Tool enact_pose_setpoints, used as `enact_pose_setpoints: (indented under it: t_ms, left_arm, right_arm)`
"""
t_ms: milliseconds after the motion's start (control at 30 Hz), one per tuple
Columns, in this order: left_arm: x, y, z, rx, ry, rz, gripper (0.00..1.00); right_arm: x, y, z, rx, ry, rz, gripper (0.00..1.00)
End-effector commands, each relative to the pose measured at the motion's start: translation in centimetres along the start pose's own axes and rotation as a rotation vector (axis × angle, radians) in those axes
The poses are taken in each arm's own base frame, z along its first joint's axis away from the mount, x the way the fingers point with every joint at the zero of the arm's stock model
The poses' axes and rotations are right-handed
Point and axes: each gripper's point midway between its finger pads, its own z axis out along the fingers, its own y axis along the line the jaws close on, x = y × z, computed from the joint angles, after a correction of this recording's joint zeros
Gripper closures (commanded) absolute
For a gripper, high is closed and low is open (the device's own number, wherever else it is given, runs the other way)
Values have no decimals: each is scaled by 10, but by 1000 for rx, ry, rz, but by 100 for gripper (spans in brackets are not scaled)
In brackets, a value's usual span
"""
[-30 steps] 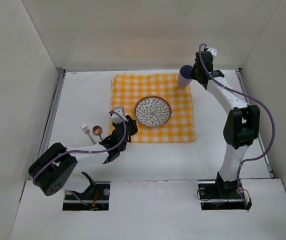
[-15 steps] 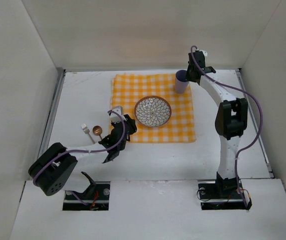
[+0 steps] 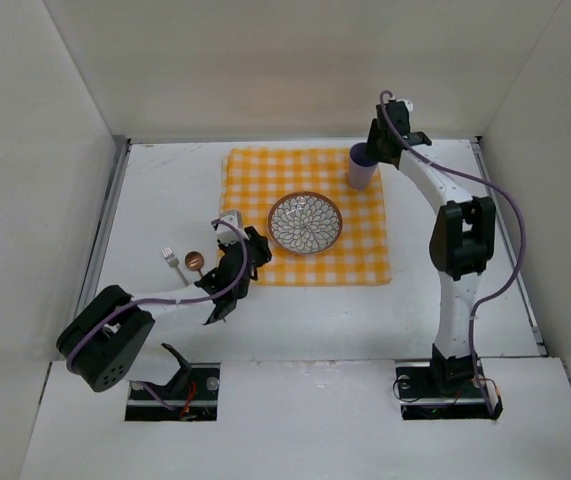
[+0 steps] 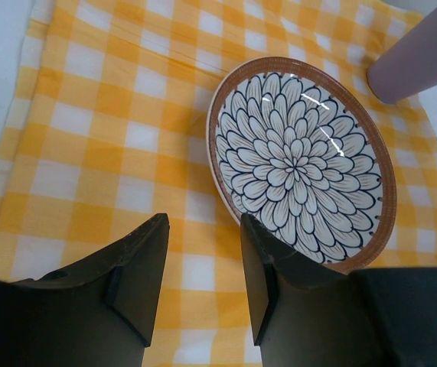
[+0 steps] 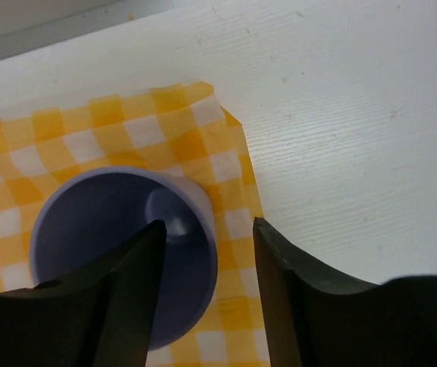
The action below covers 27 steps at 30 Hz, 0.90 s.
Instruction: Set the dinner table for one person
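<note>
- Well, the dinner table (image 3: 165, 190) lies under everything: a broad, flat, matte white top, roughly square, far bigger than anything on it, with pale walls at its left, far and right sides and both arms bolted at its near edge
- Up close in the right wrist view its white surface (image 5: 356, 115) shows a faint, fine grain
- Over on the left, a small fork (image 3: 172, 262) and a copper-coloured spoon (image 3: 195, 262) lie side by side on the bare white, just left of the cloth
- Next to them the left gripper (image 3: 250, 250) hangs over the near left edge of the cloth; from its own camera the left gripper (image 4: 203, 229) has its two dark fingers (image 4: 145, 267) parted a moderate way, with only checked fabric showing in the gap and nothing held
- A yellow-and-white checked cloth (image 3: 265, 175) is spread flat across the middle of the table, toward the far side
- On the cloth, about its middle, sits a round plate (image 3: 305, 222) with a brown rim and a dark petal pattern; in the left wrist view the plate (image 4: 302, 160) lies just beyond the right-hand finger
- A lavender cup (image 3: 362, 165) stands upright on the far right corner of the cloth
- Above it is the right gripper (image 3: 380, 150); its own camera shows the right gripper (image 5: 207, 229) spread wide astride the cup's wall, one finger over the hollow, the other outside, with a gap on both sides, so it grips nothing
</note>
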Motion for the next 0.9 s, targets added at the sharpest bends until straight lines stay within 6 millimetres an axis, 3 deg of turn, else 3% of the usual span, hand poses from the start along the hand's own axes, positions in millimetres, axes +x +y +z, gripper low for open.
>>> enact_pose_setpoints:
  t_ms: [0,167,300,367,433,500,633,733,867]
  left_arm:
    - [-19,1,-1,-1,-55,-29,59]
    - [-31,7,-3,-18,-77,1,57]
    - [-46,16,-8,-56,-91,22,56]
    - [-53,23,-9,-90,-94,29,58]
    - [-55,31,-13,-120,-77,33,61]
    - [-53,41,-21,-146,-51,49,67]
    - [-38,83,-46,-269,48,114,78]
    - [-22,116,-65,-375,128,127,79]
    - [-2,134,-81,-442,225,81,71]
  right_arm:
    - [-70,13,-65,-83,-191,37,41]
    - [-91,12,-114,-130,-292,77,35]
    - [-93,4,-156,-180,-391,167,37]
    - [-76,9,-178,-259,-444,253,55]
    - [-49,19,-192,-339,-471,327,82]
    - [-12,31,-198,-408,-460,409,91]
    - [55,57,-192,-473,-340,354,91]
    - [87,61,-198,-498,-293,303,86]
    - [120,59,-207,-519,-266,256,78]
